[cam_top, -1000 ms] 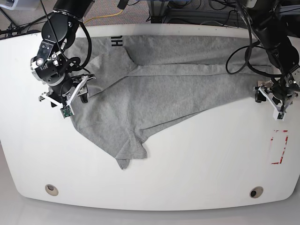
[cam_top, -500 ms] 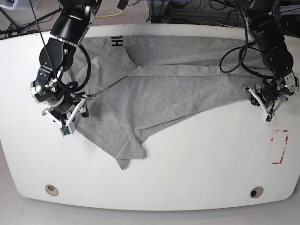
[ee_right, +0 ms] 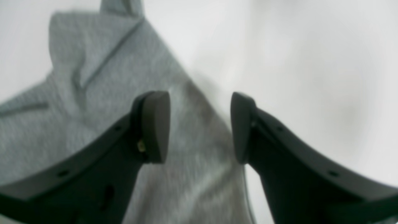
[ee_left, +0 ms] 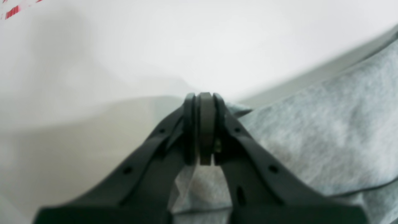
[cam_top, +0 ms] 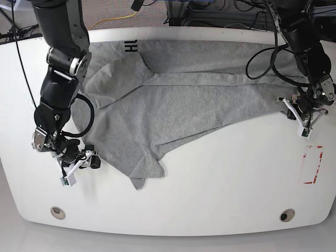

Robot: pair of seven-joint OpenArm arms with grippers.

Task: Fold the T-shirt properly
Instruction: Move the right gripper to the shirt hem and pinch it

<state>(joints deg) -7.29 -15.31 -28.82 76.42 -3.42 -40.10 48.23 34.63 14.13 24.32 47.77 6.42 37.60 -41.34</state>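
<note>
Here the left gripper [ee_left: 205, 130] pinches the T-shirt [cam_top: 178, 100] at its right edge, probably for folding; the right gripper [ee_right: 200, 127], jaws apart, straddles the near-left edge.

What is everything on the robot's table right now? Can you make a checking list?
Surface: white table, two round holes near the front edge, red-and-white marking by the left arm.
Job's things: grey T-shirt spread out and rumpled, not yet folded; black lettering at the far edge.
Clutter: nothing seen.
Grippers: left gripper shut, at the shirt's edge; whether cloth is pinched cannot be told. Right gripper open, over the shirt's edge at the front corner.
Cables: black cables loop along both arms; yellow cable on the floor behind.
Surroundings: floor and equipment frames behind the table.
</note>
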